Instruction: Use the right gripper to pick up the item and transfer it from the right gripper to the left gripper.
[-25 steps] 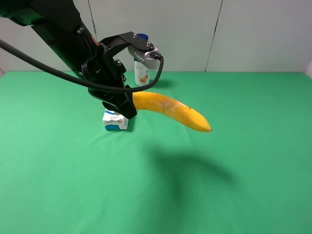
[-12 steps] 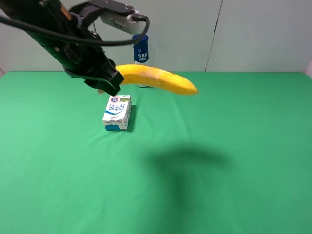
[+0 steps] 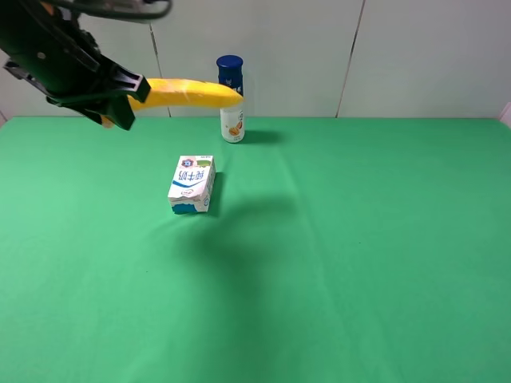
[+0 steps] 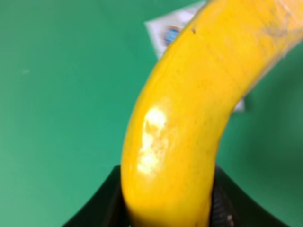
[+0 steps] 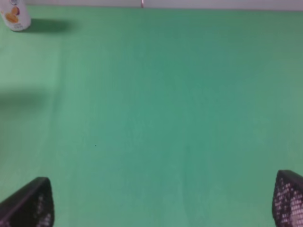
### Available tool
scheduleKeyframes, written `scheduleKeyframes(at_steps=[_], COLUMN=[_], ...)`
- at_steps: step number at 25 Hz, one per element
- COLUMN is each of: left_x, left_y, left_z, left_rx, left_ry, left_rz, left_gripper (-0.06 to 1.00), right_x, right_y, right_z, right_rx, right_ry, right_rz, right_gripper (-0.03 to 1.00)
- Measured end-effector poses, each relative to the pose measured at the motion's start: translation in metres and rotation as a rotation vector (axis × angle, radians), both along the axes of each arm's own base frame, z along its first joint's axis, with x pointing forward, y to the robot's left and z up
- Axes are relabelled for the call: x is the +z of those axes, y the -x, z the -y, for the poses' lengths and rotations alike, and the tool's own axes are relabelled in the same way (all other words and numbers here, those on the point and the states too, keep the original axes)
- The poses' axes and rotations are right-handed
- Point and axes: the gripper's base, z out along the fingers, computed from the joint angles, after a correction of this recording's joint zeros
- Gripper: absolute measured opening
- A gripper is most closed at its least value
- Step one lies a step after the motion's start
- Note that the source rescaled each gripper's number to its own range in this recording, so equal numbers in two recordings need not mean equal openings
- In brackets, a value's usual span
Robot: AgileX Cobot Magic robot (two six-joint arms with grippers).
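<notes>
The yellow banana (image 3: 188,93) is held by its stem end in my left gripper (image 3: 120,97), high above the table at the far left. Its free end points right, in front of the blue-capped bottle (image 3: 231,100). The left wrist view shows the banana (image 4: 189,104) close up, with the black jaws of the left gripper (image 4: 168,208) shut on both sides of it. My right gripper (image 5: 158,203) is out of the exterior view. Its own view shows both fingertips (image 5: 28,203) wide apart, with nothing between them, over bare green cloth.
A white-blue milk carton (image 3: 192,183) lies on the green table (image 3: 359,255) left of centre, below the banana, and part of it shows in the left wrist view (image 4: 170,30). The bottle stands at the back edge and also shows in the right wrist view (image 5: 14,14).
My left arm has carried the banana up and to the left, from over the middle of the table to high at the far left. The milk carton is now uncovered.
</notes>
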Motion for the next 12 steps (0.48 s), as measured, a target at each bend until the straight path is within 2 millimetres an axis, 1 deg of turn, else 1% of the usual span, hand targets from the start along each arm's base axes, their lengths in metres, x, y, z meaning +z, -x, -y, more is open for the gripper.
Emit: scheduleKeyframes(at_steps=[2,5,10,12], left_x=[-0.006,-0.025,-0.061,-0.071], left_y=[-0.005,-0.005,0.004,0.007], left_z=[-0.013,-0.029,-0.048,-0.055], left_rx=[0.078,0.185,0.328,0.384], left_ry=[0.022,0.049,0.091,0.114], left_rz=[0.011,-0.004,-0.031,-0.030], left_gripper=[0.00,0.00,0.00,0.00], right_x=[0.000,0.000,0.000,0.000], right_y=[0.000,0.000,0.000,0.000], right_z=[0.000,0.000,0.000,0.000], right_rx=[0.000,0.000,0.000,0.000], right_ry=[0.000,0.000,0.000,0.000], right_rz=[0.000,0.000,0.000,0.000], right_gripper=[1.00,1.00,1.00,1.00])
